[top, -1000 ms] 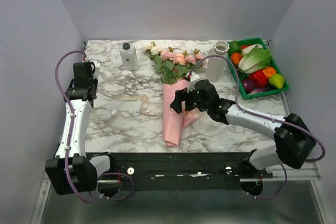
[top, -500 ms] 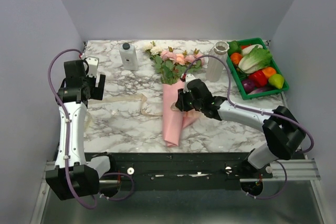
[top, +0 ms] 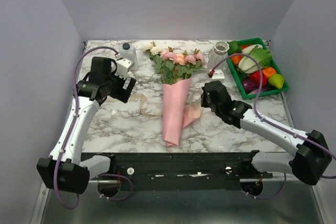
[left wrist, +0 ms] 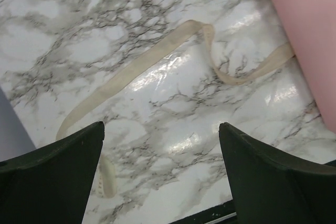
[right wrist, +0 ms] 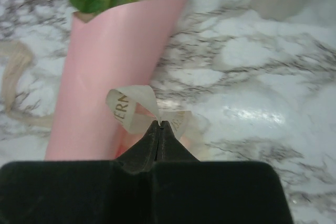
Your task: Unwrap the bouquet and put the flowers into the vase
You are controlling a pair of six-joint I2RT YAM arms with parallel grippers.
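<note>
The bouquet (top: 175, 103) lies in the middle of the table, its pale pink paper cone (right wrist: 110, 61) pointing toward me and the flowers (top: 176, 61) at its far end. A cream ribbon loop (right wrist: 131, 108) at the cone's right side is pinched at the tip of my right gripper (right wrist: 160, 124), whose jaws are shut on it. Left of the cone, a loose length of ribbon (left wrist: 147, 61) trails over the marble. My left gripper (left wrist: 160, 129) hangs open above it, holding nothing. The white ribbed vase (top: 218, 59) stands upright at the back right.
A white capped bottle (top: 127, 55) stands at the back left. A green tray (top: 264, 93) of vegetables sits at the back right, beside the vase. The table's near edge (left wrist: 210, 214) lies closer to me than my left fingers.
My left gripper opened and swung from the table's left edge toward the middle. My right gripper shut on the ribbon loop and drew back to the right of the cone.
</note>
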